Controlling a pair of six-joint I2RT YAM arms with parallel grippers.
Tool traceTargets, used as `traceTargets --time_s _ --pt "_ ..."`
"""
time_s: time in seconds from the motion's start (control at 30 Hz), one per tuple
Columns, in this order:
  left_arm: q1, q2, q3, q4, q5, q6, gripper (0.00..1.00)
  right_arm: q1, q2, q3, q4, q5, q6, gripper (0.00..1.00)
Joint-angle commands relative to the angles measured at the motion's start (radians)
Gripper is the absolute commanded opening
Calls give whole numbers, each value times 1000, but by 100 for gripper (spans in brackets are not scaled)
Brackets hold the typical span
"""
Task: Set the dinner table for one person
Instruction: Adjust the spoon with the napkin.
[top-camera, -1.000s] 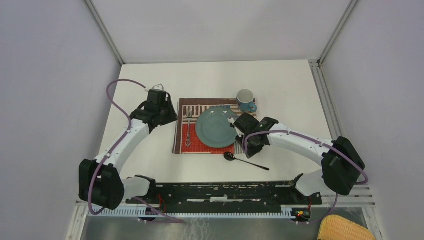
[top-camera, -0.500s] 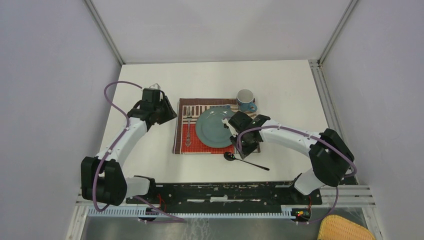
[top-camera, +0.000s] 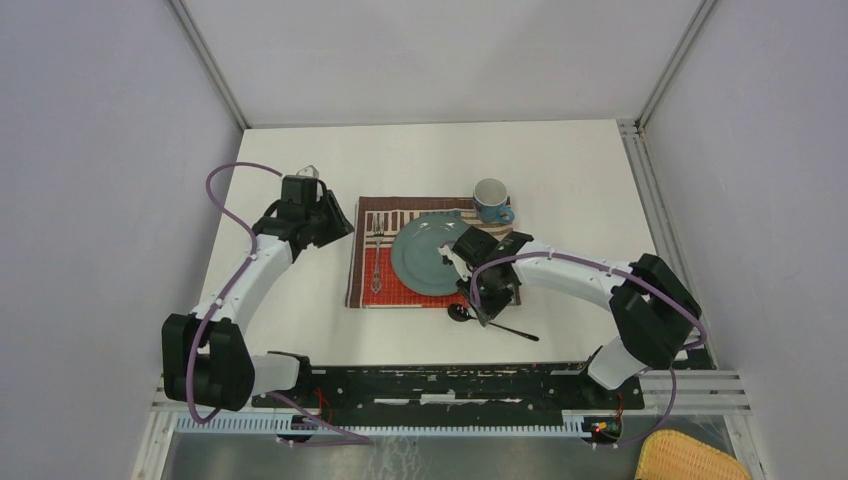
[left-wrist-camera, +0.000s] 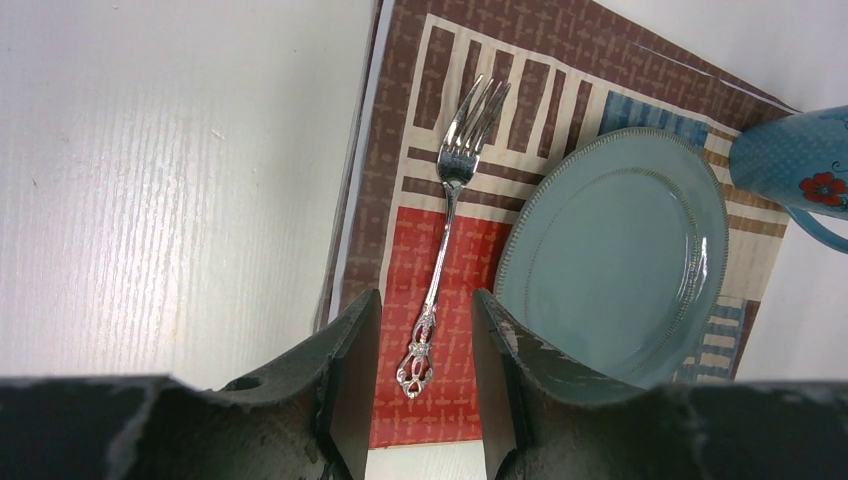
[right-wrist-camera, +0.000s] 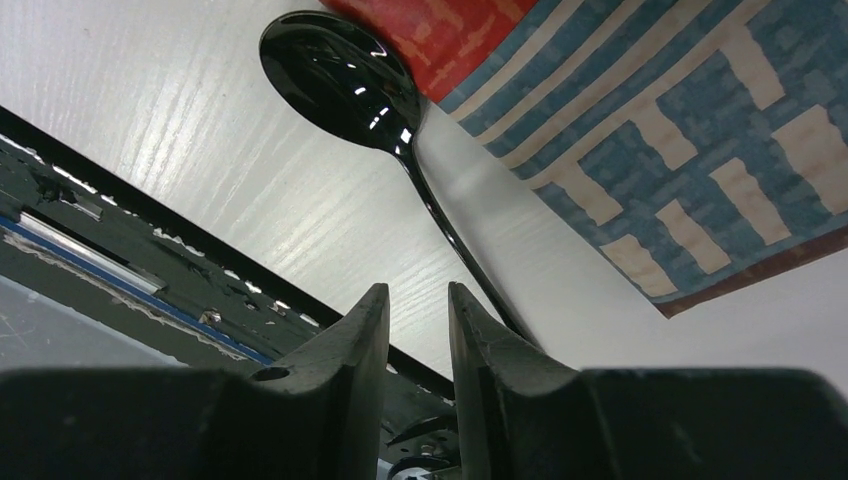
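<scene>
Hovering close over the white dinner table (top-camera: 570, 170) that spreads beneath both arms, the right gripper (right-wrist-camera: 418, 300) has its jaws slightly apart and empty beside the black spoon (right-wrist-camera: 340, 75), while the left gripper (left-wrist-camera: 425, 305), jaws parted and empty, hangs above the bare table just left of the striped placemat (left-wrist-camera: 440, 262).

You're working in robot lab test cell, not home dining room. Evidence:
- dinner table (top-camera: 560, 170) is plain white worktop edged by metal rails (top-camera: 645, 195)
- blank grey wall panels (top-camera: 100, 150) box in left, far and right edges, with aluminium struts (top-camera: 210, 65) rising from far corners
- left arm (top-camera: 240, 285) and right arm (top-camera: 570, 270) bolted to black mounting bar (top-camera: 450, 383) along near edge
- purple cable (top-camera: 245, 164) loops exposed
- homely touches are striped placemat (top-camera: 375, 285), plate, mug and cutlery mid-worktop
</scene>
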Motion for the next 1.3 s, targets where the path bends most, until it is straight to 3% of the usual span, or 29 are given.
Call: traceTargets --time_s 0.0,1.27 --pt "9 -9 3 45 30 24 46 10 21 30 -7 -16 -12 34" --pt "17 -21 0 39 62 23 46 12 155 76 26 28 -26 34"
